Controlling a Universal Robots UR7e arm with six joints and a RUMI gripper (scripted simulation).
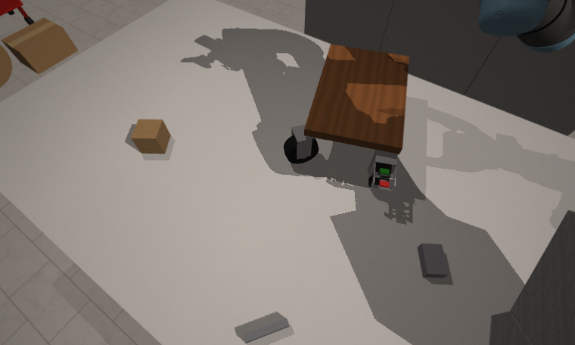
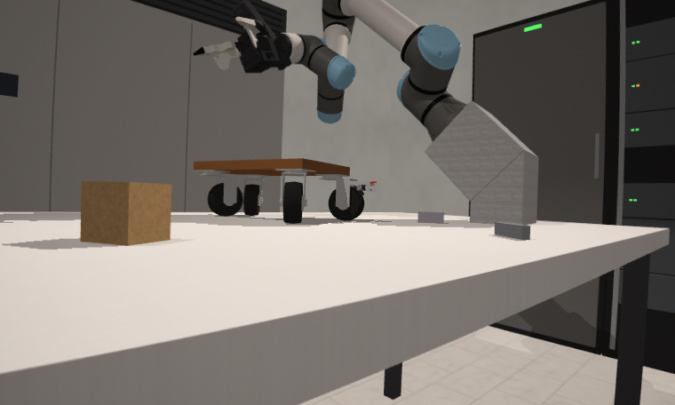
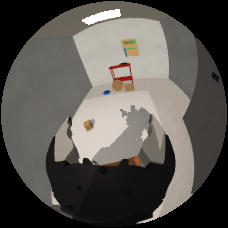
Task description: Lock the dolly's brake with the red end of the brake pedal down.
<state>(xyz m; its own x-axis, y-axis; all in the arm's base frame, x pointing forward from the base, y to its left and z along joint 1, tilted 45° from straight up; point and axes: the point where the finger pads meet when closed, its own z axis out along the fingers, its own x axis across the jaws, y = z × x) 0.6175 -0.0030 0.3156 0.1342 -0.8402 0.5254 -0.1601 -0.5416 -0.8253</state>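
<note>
The dolly has a brown wooden deck and black casters and stands on the white table; it also shows in the exterior view. One caster at its near right corner carries the brake pedal, with a green end and a red end. In the exterior view the red end sticks out at the dolly's right side, raised. My gripper is open and empty, high above the dolly and well apart from it. It is out of view in the top view.
A tan cube sits left of the dolly. A dark grey block and a light grey block lie near the table's front. The arm's grey base stands at the right. Cabinets stand behind.
</note>
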